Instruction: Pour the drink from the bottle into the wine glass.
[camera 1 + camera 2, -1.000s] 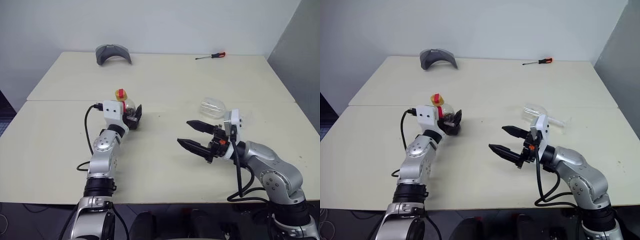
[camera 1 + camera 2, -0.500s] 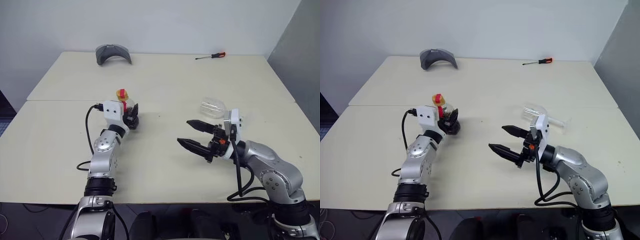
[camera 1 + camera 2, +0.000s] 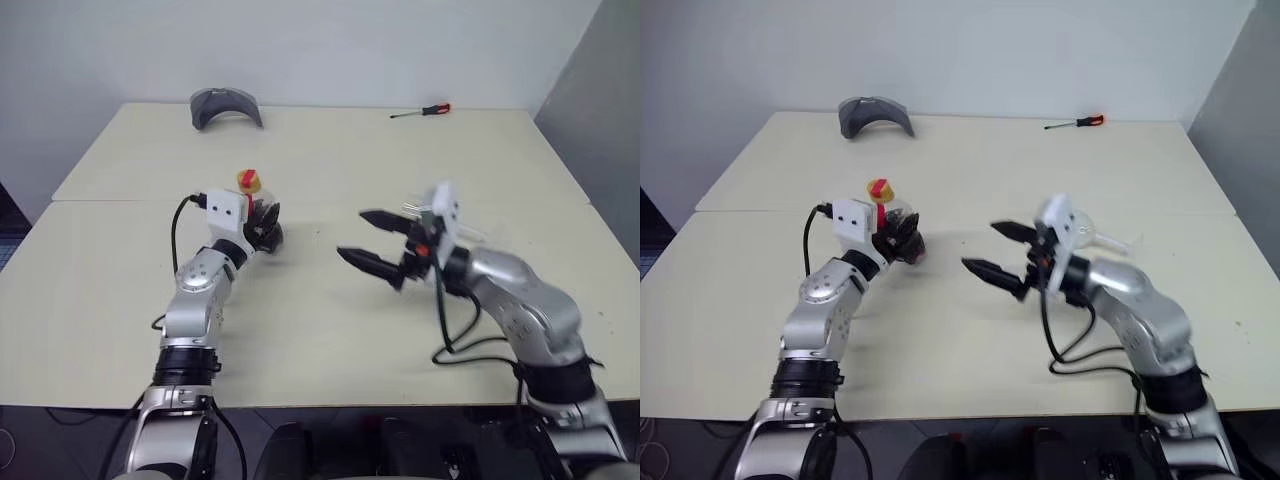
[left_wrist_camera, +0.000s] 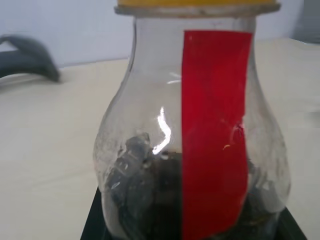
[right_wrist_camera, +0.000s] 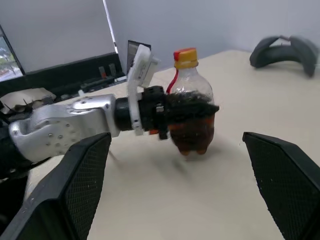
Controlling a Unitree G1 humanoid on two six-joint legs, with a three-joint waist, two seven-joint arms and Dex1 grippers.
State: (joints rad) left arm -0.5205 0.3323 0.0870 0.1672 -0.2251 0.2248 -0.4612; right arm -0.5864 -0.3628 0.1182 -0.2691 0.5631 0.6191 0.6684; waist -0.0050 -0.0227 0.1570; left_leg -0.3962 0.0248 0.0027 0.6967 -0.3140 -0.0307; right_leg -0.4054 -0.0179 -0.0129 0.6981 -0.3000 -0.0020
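Bottle [image 5: 192, 102]: small clear plastic, yellow cap, red strip down the neck; held upright and lifted just clear of the table [image 3: 320, 330], on the robot's left side.
Drink [image 5: 192, 131]: dark brown-red liquid, confined to the lower part of the bottle; none is poured yet.
Left gripper [image 3: 902, 243]: fingers clamped round the bottle's lower body.
Right gripper [image 3: 372, 242]: fingers spread wide, nothing held; raised above the table, pointed toward the bottle.
Wine glass [image 3: 1088, 232]: clear, apparently lying on its side on the table behind the right gripper; empty.
Cap: still seated on the neck.
Risk, pouring: nothing can be poured until the cap is removed and the glass is stood upright.
Risk, grip: the rounded body may slip or be squeezed when the cap is twisted.
Risk, glass: it may be rolled or knocked by the right arm, being just beside it.
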